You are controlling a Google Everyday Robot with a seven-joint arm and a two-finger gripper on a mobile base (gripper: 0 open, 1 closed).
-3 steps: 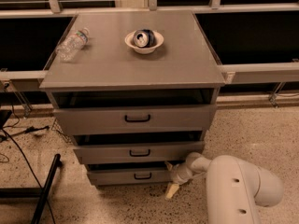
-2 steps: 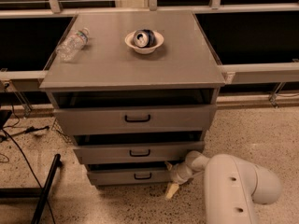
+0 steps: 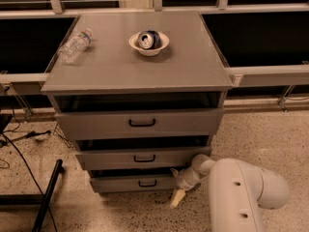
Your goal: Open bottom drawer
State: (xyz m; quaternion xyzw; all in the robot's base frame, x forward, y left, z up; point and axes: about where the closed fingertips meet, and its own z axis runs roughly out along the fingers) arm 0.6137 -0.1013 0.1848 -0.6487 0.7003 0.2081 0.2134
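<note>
The grey three-drawer cabinet [image 3: 140, 76] stands in the middle of the camera view. The bottom drawer [image 3: 120, 183] has the narrowest front and a small black loop handle [image 3: 147, 183]; it stands slightly out from the cabinet. The middle drawer [image 3: 111, 159] and top drawer [image 3: 96, 124] above it also stand slightly out. My gripper [image 3: 178, 193] is at the bottom drawer's right end, low near the floor, to the right of its handle. My white arm [image 3: 241, 192] reaches in from the lower right.
A white bowl with a can [image 3: 148, 41] and a lying plastic bottle [image 3: 75, 44] sit on the cabinet top. A black stand leg [image 3: 46, 199] and cables [image 3: 19, 144] lie on the speckled floor at left. Window rails run behind.
The gripper and arm stay at the bottom drawer's right end; the arm has shifted only slightly. The drawers have not visibly moved.
</note>
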